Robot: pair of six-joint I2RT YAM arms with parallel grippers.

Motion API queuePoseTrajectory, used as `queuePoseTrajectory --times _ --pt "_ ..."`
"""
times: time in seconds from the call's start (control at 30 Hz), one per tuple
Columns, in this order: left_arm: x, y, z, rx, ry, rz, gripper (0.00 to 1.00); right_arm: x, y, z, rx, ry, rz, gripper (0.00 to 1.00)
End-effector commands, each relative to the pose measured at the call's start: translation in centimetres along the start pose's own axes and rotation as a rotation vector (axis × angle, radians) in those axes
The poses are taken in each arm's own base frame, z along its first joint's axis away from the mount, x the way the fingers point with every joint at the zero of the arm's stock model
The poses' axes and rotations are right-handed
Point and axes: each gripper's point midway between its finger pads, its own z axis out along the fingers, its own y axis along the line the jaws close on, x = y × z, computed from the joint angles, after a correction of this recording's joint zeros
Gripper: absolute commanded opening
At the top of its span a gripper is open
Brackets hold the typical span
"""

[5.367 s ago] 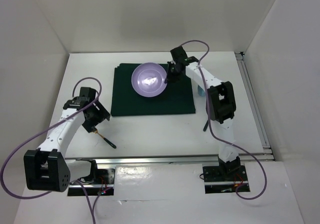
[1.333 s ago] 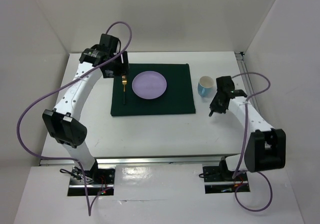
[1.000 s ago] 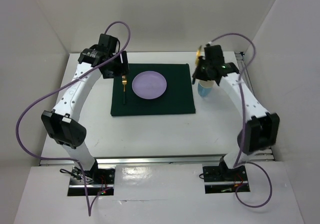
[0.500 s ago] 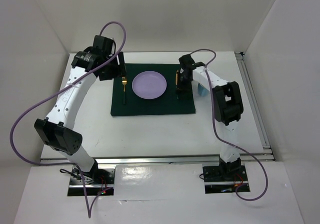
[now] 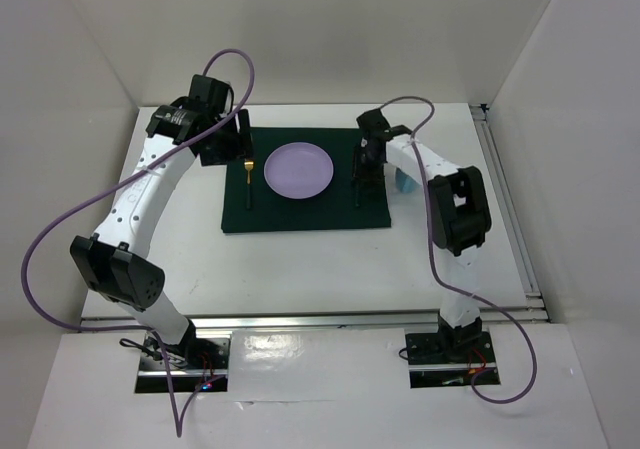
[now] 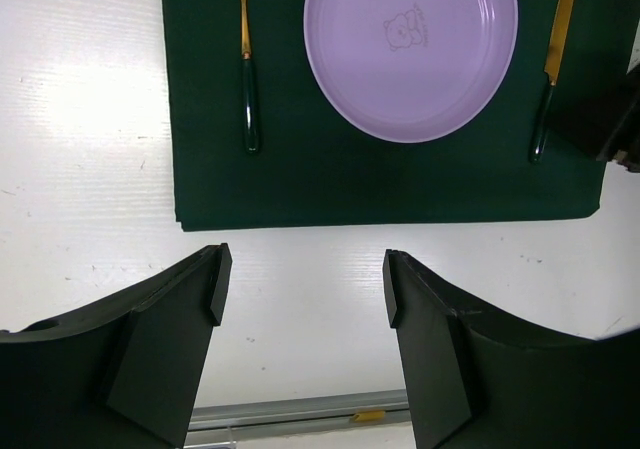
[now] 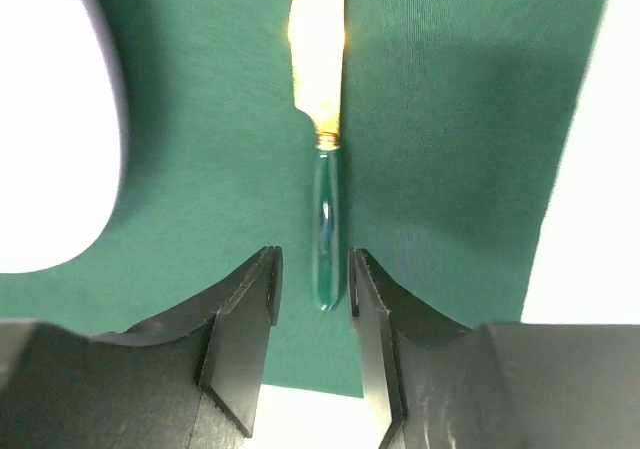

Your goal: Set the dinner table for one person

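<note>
White surface [image 5: 300, 269] spanned the whole workspace, under everything. Green cloth [image 5: 300, 214] lay mid-far on it w/ purple plate [image 5: 298, 169] at its centre. L pincer [image 6: 305, 279] hung wide open, empty, over bare white. R pincer [image 7: 315, 269] sat open astride the handle of the knife [image 7: 320, 119], rt of plate. Fork [image 6: 246, 69] lay lt of plate.

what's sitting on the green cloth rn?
Purple plate in the middle, fork to its left, knife to its right with the right tool straddling the handle. The cloth beneath the plate is covered, so anything there is unseen.
</note>
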Motion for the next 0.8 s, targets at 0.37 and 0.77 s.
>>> queuePoseTrajectory --times 0.37,0.77 --pt "-0.5 -0.6 -0.2 0.033 -0.025 -0.003 0.79 -10.3 -10.9 -16.1 0.129 -0.394 0.206 0.83" --pt "1.0 -0.5 1.2 0.035 0.036 0.019 0.78 -6.6 -16.1 -8.8 0.166 -0.223 0.282 0.71"
